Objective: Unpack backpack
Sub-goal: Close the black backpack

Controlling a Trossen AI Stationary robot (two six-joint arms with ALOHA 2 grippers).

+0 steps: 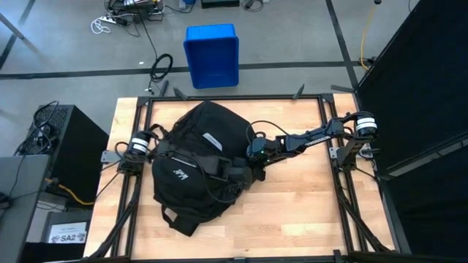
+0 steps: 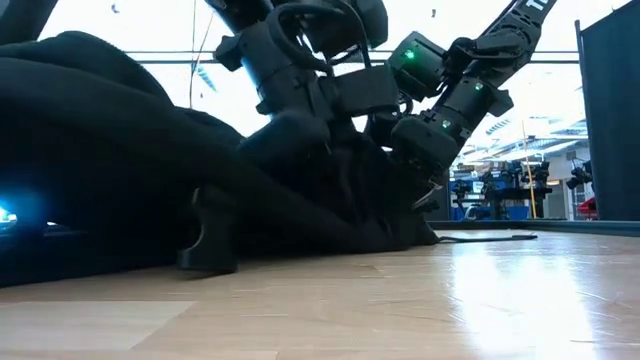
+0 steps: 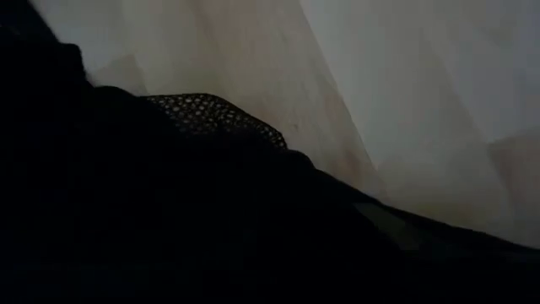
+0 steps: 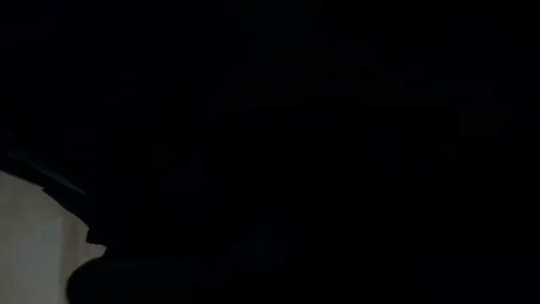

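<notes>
The black backpack (image 1: 194, 172) lies flat on the wooden table, left of centre, with its white label (image 1: 212, 140) facing up. In the low view it is a dark heap (image 2: 120, 170). My left arm reaches across the backpack from the table's left. Its gripper (image 1: 232, 174) is sunk into the fabric near the backpack's right end (image 2: 300, 150). My right arm comes from the table's right. Its gripper (image 1: 253, 162) slants down at that same end (image 2: 425, 195). A patch of dotted mesh (image 3: 207, 114) shows past dark cloth in the left wrist view. My right gripper comes slanting down from the table's right onto the backpack's right end (image 2: 405, 215). Its fingertips are hidden by the fabric and by the gripper's own body. I cannot tell whether any cloth is between them. The backpack rests on the table.
A blue plastic bin (image 1: 212, 55) stands on the floor beyond the table's far edge. Black frame rails (image 1: 344, 183) run along the table's sides. Bare wood (image 1: 307, 212) lies right of and nearer than the backpack. A loose strap end (image 2: 210, 240) touches the table near the front.
</notes>
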